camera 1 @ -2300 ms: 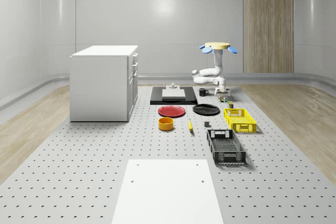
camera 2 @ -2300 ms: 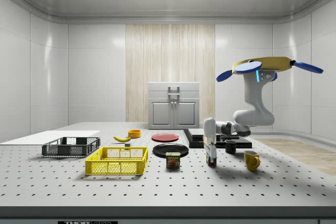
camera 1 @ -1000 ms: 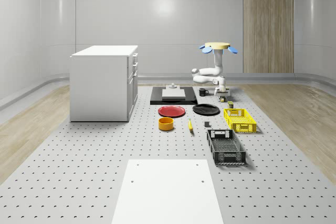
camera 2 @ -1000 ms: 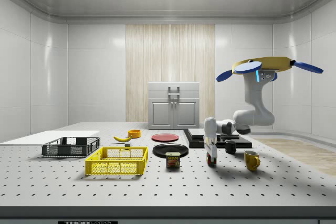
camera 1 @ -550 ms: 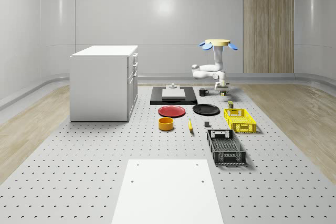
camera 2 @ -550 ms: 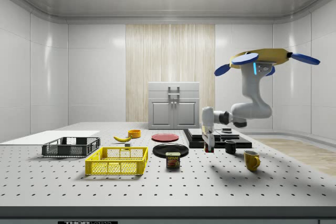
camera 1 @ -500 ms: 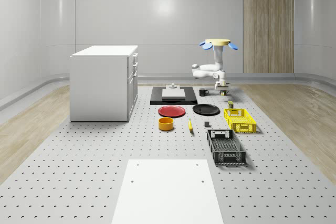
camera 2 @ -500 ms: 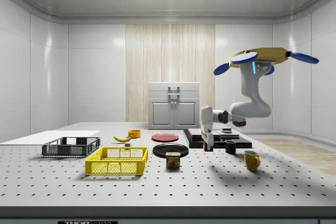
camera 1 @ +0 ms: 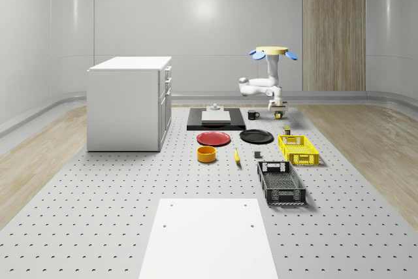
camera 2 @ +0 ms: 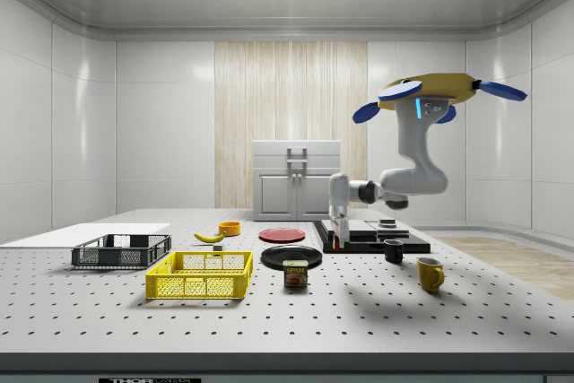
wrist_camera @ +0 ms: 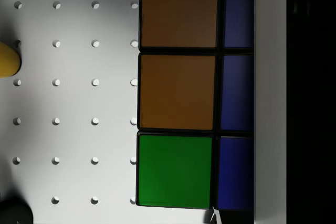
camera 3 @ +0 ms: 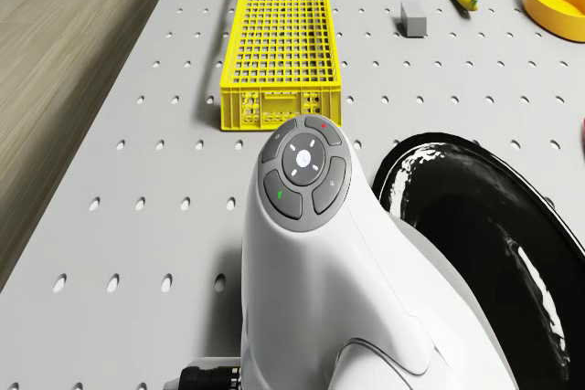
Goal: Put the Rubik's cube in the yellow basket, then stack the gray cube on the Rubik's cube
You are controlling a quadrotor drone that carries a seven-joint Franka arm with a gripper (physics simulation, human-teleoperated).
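I'm hovering right of centre in the side view, gripper (camera 2: 338,244) pinching the multicoloured Rubik's cube (wrist_camera: 178,90); next, carry it to the yellow mesh basket (camera 2: 201,275).

The drone (camera 2: 439,89) has a flat yellow disc-shaped body with blue rotor blades (camera 2: 500,90) at its rim and a small cyan light strip on its underside. The arm (camera 2: 414,159) is glossy white, built of rounded segments with dark gray joint bands. In the drone view, a white arm link (camera 3: 320,271) carries a gray round button pad with tiny red and green marks.
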